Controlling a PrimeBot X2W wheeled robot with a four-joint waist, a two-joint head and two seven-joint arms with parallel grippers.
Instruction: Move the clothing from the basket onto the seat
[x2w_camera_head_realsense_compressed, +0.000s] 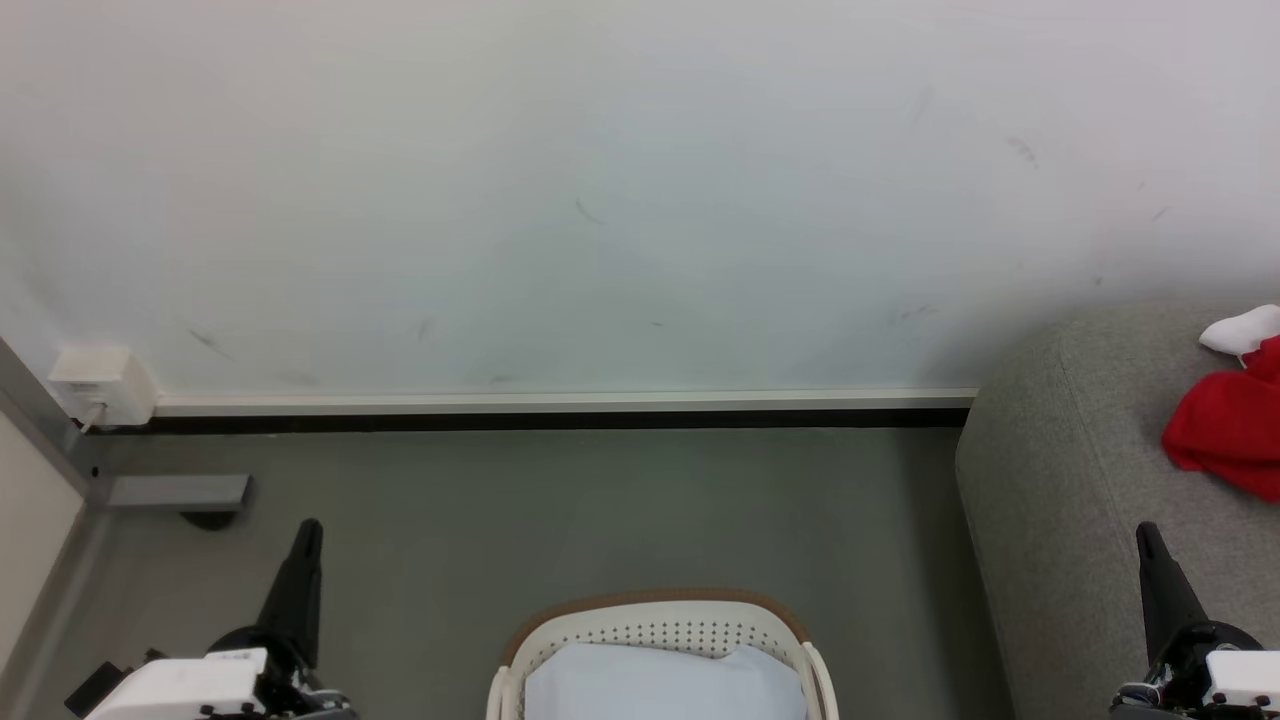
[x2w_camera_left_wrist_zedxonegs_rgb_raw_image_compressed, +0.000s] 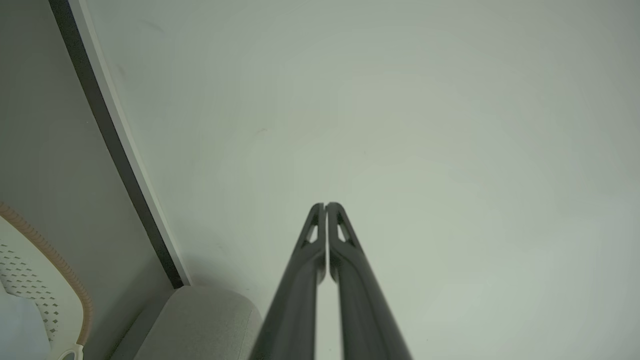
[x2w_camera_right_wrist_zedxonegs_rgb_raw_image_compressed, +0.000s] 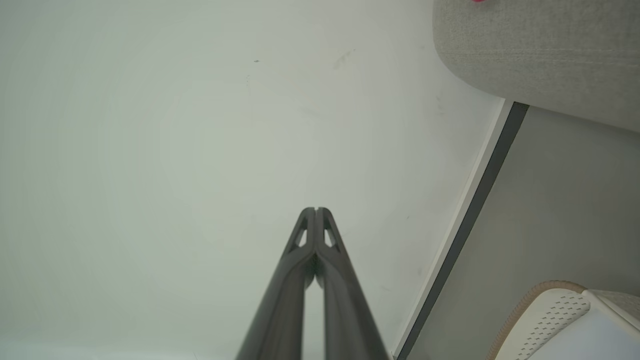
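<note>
Lying on the light-grey couch (x2w_camera_head_realsense_compressed: 1060, 470) at the right edge of the head view, the red garment (x2w_camera_head_realsense_compressed: 1228, 425) is a crumpled heap, and a small white cloth piece (x2w_camera_head_realsense_compressed: 1243, 328) touches its upper edge. Both look soft, light and limp. They should sag and trail when lifted, so a pinch on a raised fold would likely hold better than one on a flat patch, where thin fingers may slide off smooth sports fabric.

The cream laundry basket (x2w_camera_head_realsense_compressed: 655, 602) stands on the floor at the bottom centre, well apart from the clothing, with its perforated wall and brown rim band showing. Something flat and pale bluish-white (x2w_camera_head_realsense_compressed: 660, 682) fills it. This may be another garment or only a liner (too little of it shows to tell). If it is cloth, the small peak near the right rim looks like the easiest place to grip.

The left gripper (x2w_camera_head_realsense_compressed: 308, 528) sits at the lower left and the right gripper (x2w_camera_head_realsense_compressed: 1146, 530) at the lower right before the couch. Each has its fingers pressed together and holds nothing. Both point toward the white wall (x2w_camera_head_realsense_compressed: 600, 180).
</note>
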